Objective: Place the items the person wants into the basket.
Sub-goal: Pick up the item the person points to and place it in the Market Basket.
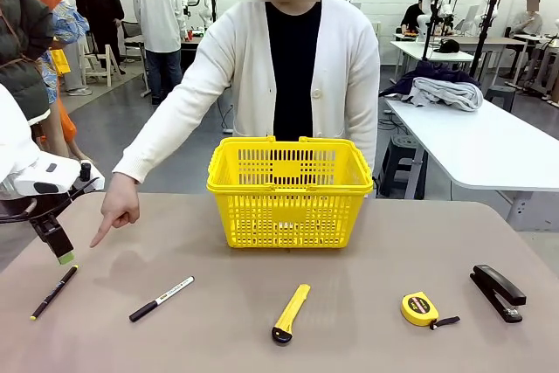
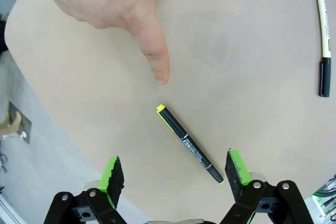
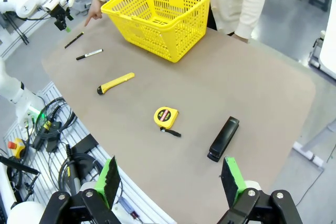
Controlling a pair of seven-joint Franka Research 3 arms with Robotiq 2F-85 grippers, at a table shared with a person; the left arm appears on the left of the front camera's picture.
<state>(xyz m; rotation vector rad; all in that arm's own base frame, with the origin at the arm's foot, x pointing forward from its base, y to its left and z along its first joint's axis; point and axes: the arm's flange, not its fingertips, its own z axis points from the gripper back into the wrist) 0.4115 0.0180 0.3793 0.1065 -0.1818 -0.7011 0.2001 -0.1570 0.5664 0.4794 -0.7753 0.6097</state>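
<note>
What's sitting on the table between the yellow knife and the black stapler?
The round yellow tape measure lies between the utility knife and the stapler, touching neither. The front view shows it, and the right wrist view too.

The person's hand [image 1: 120,207] points toward the black pen [image 1: 54,292].

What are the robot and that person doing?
A person's hand points at the black pen on the table. The left gripper hangs open just above that pen, not touching it. The right gripper is open too, up high. The marker, stapler, knife and tape measure lie on the table; the yellow basket looks empty.
</note>
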